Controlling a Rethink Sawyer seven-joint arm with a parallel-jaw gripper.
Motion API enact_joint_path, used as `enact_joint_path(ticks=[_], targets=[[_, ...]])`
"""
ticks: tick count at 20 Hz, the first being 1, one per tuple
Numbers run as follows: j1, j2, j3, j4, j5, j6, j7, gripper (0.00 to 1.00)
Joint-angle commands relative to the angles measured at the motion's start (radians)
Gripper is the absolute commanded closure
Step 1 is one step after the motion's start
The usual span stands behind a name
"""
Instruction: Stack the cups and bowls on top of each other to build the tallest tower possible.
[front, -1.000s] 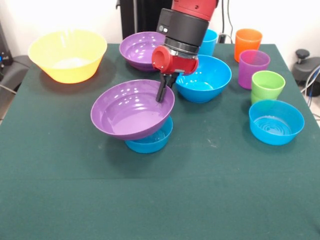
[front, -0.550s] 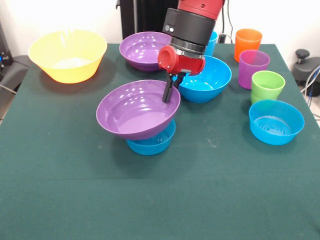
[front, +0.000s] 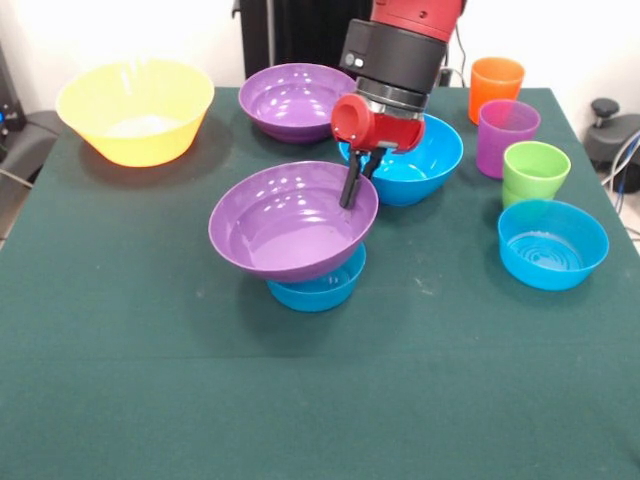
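Front view, the only one you have: your gripper (front: 349, 197) is clamped on the far rim of the purple bowl (front: 290, 222), which sits tilted on the small blue bowl (front: 315, 285), probably to centre the tower's base.

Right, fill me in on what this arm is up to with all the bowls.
The robot's pincer grips the rim of a wide purple bowl that sits tilted on a small blue bowl, the start of a tower. Everything else waits loose on the table: a yellow bowl, a second purple bowl, a large blue bowl, another small blue bowl, and the orange cup, purple cup and green cup.
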Motion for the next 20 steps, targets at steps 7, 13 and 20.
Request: enact_joint_path(ticks=[7, 13, 20], targets=[[0.016, 0.055, 0.032, -0.124, 0.011, 0.185, 0.038, 1.0], [0.014, 0.052, 0.04, -0.097, 0.019, 0.171, 0.069, 1.0], [0.062, 0.032, 0.022, -0.095, 0.046, 0.22, 0.092, 1.0]])
